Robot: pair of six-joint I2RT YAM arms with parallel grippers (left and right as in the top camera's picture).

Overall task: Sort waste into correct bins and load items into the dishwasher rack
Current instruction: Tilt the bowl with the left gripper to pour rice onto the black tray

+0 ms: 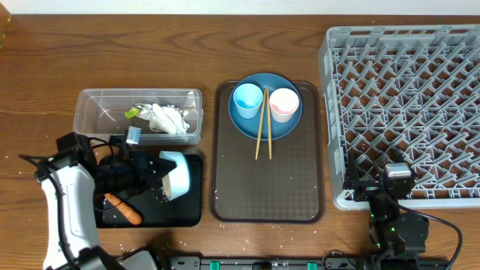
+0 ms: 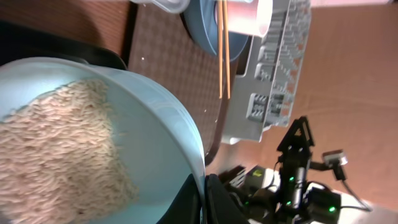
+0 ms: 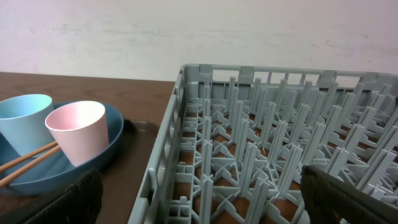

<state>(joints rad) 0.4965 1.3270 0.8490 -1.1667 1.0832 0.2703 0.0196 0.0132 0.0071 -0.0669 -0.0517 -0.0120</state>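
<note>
Up close, see pale bowl [image 2: 149, 137] tipped on its side, rice [image 2: 56, 143] heaped inside, left gripper [image 1: 159, 174] clamped on its rim above black tray [image 1: 191, 214]. By size next: grey rack [image 1: 405, 75] far right, right gripper [image 3: 200, 177] at its near edge, jaws wide apart. Brown tray [image 1: 262, 187] centre. Clear tub [image 1: 97, 101] behind black tray, holding paper scraps [image 1: 169, 118] and yellow-green wrapper [image 1: 133, 112]. Blue plate [image 1: 283, 129] on brown tray, carrying light-blue cup [image 1: 246, 101], pink cup [image 1: 284, 103], two chopsticks [image 1: 262, 129] running off its rim onto the tray. Carrot [image 1: 124, 210] and loose grains [image 1: 159, 196] on black tray.
</note>
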